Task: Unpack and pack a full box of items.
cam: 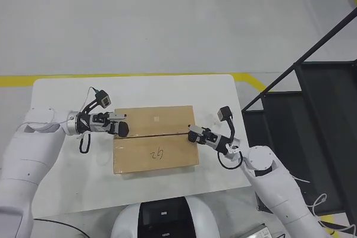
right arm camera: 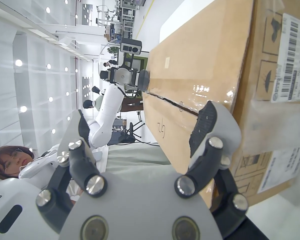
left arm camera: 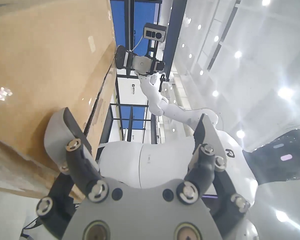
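Note:
A closed cardboard box (cam: 155, 138) lies in the middle of the white table (cam: 59, 101), its two top flaps meeting in a taped seam and a handwritten mark on the near flap. My left gripper (cam: 120, 128) stands open at the seam's left end; in the left wrist view the gripper (left arm camera: 135, 128) has one finger (left arm camera: 65, 126) against the box (left arm camera: 47, 63) edge beside the seam. My right gripper (cam: 193, 135) is open at the seam's right end. In the right wrist view that gripper (right arm camera: 143, 126) has one finger (right arm camera: 207, 121) over the box (right arm camera: 202, 63) corner, with printed labels on the side below.
Bare table surface surrounds the box, widest on the left. A yellow line (cam: 12, 80) runs across the floor beyond the table. Dark metal shelves (cam: 309, 107) stand close to the table's right edge.

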### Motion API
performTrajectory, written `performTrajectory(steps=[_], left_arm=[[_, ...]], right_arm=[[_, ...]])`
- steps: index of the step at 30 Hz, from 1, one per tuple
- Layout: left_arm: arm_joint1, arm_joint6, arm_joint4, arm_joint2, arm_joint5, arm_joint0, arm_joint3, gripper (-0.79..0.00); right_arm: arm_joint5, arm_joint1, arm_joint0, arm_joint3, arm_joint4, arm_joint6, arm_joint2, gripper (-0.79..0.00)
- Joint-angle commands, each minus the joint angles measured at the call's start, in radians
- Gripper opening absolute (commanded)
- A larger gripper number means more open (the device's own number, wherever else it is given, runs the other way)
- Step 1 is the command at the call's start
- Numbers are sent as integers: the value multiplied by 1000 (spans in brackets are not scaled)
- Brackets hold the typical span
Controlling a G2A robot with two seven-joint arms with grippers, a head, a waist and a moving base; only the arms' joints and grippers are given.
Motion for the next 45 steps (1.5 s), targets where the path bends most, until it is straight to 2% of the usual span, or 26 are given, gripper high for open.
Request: performTrajectory(steps=[1,9,19,24,30,34,39,45], left_arm=[[9,0,7,16,15,3,-11,0],[46,0,13,36,29,23,-50,0],[87,15,37,-32,-1,82,-119,0],[87,18,38,-34,-3,84,-122,0],[87,18,38,-34,-3,84,-122,0],[87,18,38,-34,-3,84,-122,0],[87,18,38,-34,-3,84,-122,0],[87,18,38,-34,-3,84,-122,0]], right_arm=[[1,0,-3,0,-6,-4,-1,0],[1,3,-6,-1,-2,-3,16,0],[-28,12,-54,-7,49,-8,86,0],[-32,20,-122,-9,132,-14,165,0],[66,19,-198,18,278,-28,185,0],[113,5,-182,73,405,-19,132,0],[94,-15,-130,184,539,-12,81,0],[94,-15,-130,184,539,-12,81,0]])
